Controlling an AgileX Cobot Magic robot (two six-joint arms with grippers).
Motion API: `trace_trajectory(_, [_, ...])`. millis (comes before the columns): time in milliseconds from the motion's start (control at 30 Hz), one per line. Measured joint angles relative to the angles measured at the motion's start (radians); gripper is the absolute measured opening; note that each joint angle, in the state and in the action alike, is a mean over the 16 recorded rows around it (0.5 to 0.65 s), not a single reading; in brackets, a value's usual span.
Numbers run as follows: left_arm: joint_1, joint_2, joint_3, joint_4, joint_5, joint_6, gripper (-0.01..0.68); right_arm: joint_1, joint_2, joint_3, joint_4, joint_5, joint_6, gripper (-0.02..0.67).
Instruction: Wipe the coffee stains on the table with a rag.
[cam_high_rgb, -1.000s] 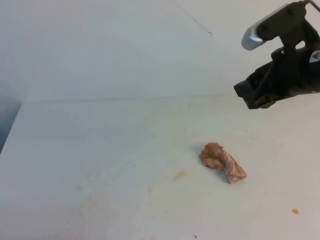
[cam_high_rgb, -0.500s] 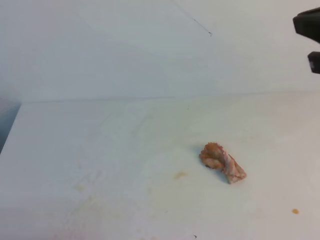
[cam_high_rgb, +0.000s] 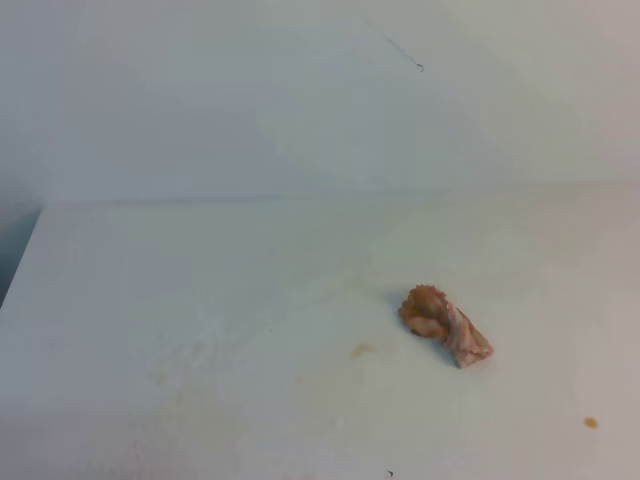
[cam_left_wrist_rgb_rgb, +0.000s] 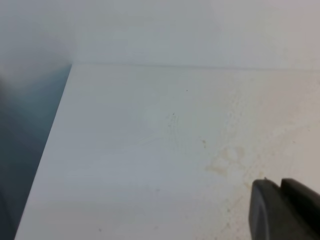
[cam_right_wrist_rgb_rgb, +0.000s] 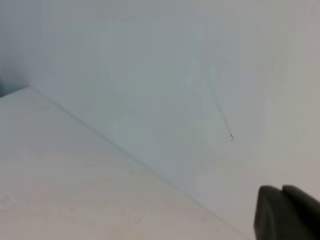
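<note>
The rag (cam_high_rgb: 445, 325) lies loose right of the table's (cam_high_rgb: 200, 290) middle, between a faint coffee smear (cam_high_rgb: 360, 351) and a small dot (cam_high_rgb: 591, 422): one rag, two marks. Wiping looks finished or paused; any next move calls for regrasping. Both grippers' fingers, left (cam_left_wrist_rgb_rgb: 285, 210) and right (cam_right_wrist_rgb_rgb: 287, 212), are pressed together, empty.

Plain white wall (cam_high_rgb: 250, 100) behind, thin crack (cam_high_rgb: 400, 50).
</note>
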Motion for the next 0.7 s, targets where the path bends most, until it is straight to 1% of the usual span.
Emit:
trace_trajectory(433, [0.000, 0.000, 0.002, 0.000, 0.004, 0.000, 0.000, -0.013, 0.072, 0.025, 0.000, 0.018, -0.002, -0.002])
trace_trajectory(567, [0.000, 0.000, 0.002, 0.000, 0.004, 0.000, 0.000, -0.051, 0.044, 0.058, 0.003, 0.023, 0.004, -0.002])
trace_trajectory(700, [0.000, 0.000, 0.002, 0.000, 0.004, 0.000, 0.000, -0.119, -0.031, 0.133, 0.020, 0.007, 0.016, -0.002])
